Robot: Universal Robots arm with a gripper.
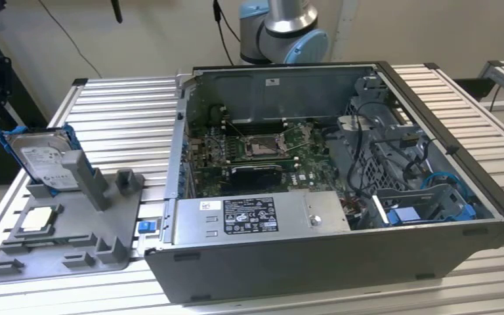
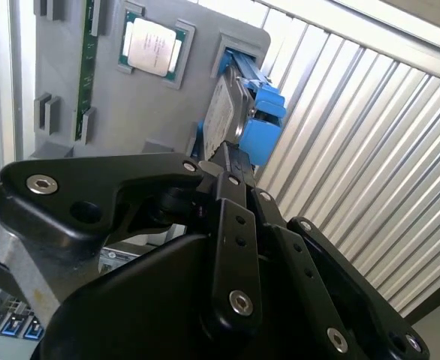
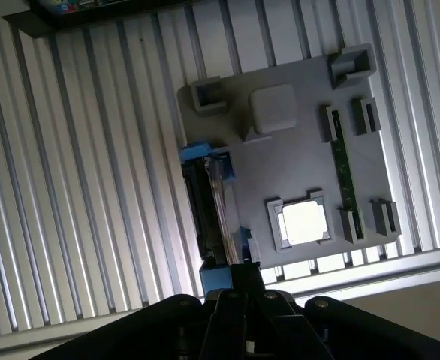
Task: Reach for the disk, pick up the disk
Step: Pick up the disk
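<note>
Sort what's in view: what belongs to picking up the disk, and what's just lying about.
Job in hand: disk in its blue bracket, standing on edge in the grey holder; gripper.

Lying about: processor chip; memory stick; open computer case; long grey metal box inside it; slatted table.

Even indoor light, with glare whitening the chip (image 3: 304, 223) and streaking the slatted table (image 3: 92, 187).

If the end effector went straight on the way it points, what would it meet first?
Probably the disk, standing on edge right ahead of the end effector; depth is unclear.
</note>
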